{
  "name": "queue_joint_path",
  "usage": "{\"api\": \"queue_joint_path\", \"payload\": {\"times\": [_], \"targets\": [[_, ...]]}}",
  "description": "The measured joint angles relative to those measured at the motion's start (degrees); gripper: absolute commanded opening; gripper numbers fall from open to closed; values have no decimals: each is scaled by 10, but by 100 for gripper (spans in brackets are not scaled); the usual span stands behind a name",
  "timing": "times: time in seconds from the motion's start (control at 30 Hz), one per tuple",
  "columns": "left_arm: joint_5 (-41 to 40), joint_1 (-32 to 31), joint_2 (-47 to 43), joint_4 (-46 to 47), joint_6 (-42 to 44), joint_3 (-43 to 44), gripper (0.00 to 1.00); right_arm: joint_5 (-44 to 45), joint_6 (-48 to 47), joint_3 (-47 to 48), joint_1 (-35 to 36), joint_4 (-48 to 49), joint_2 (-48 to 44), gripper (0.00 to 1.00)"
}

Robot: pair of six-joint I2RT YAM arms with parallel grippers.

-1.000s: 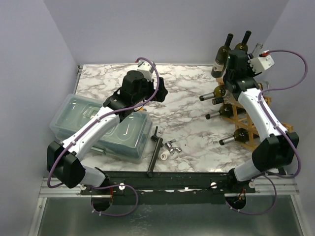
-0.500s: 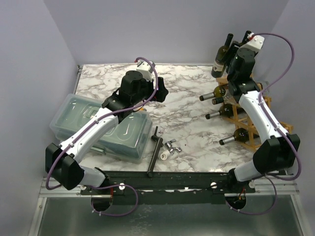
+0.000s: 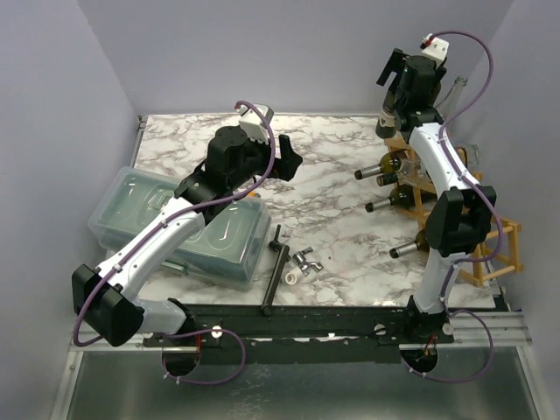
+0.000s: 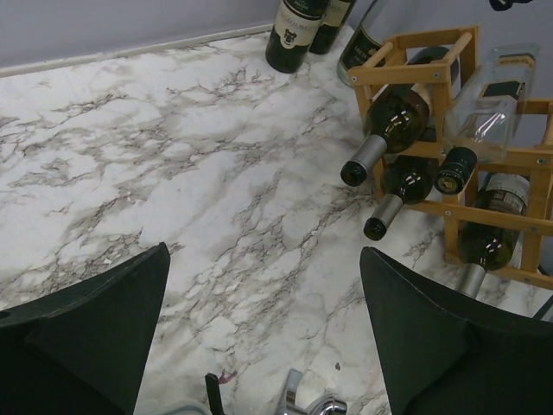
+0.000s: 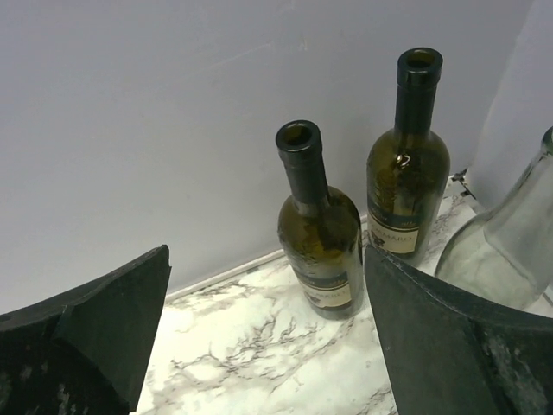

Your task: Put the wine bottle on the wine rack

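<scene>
Both my left jaws and right jaws are sitting spread, gripping nothing. Right jaws are hovering above two upright wine bottles (image 5: 321, 238) in the far right corner of the table (image 3: 332, 175), beside the wine rack (image 4: 423, 37).

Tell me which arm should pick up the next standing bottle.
Right. The right gripper is open just above the two upright green bottles at the back wall, beside the wine rack. The left gripper, also open, is over mid-table, farther off.
</scene>
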Motion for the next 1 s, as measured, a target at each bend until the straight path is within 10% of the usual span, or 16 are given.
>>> {"api": "queue_joint_path", "payload": {"times": [1.0], "targets": [[9,0,-3,50,0,-35,95,-11,-83,169,-35,40,198,92]]}}
